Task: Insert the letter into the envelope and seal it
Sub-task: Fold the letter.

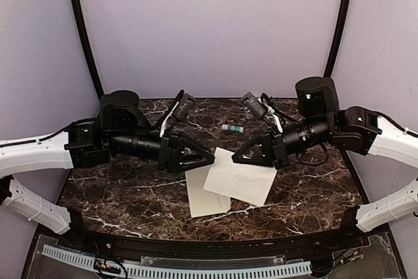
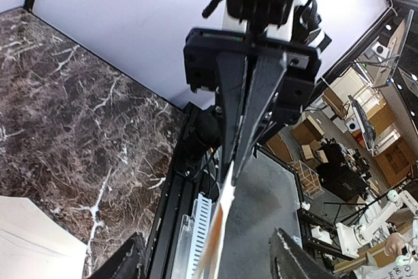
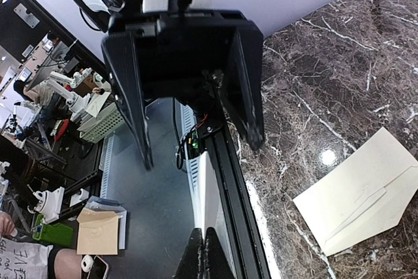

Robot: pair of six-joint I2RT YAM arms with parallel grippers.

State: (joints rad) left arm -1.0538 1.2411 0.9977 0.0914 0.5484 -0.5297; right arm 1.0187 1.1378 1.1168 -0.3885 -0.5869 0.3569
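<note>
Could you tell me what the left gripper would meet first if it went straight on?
The left gripper would probably meet the corner of the letter held in the shut right gripper facing it, then that gripper itself; depth is unclear.

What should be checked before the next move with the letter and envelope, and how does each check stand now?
1. Right gripper shut on the letter: ok.
2. Left gripper open: ok; its jaws stand wide apart.
3. Envelope lying flat on the table: ok.
4. Envelope flap open for loading: cannot tell.
5. Letter narrow enough for the envelope: not ok; from above it looks wider.
6. Envelope uncovered: not ok; the letter overlaps it in the top view.
</note>
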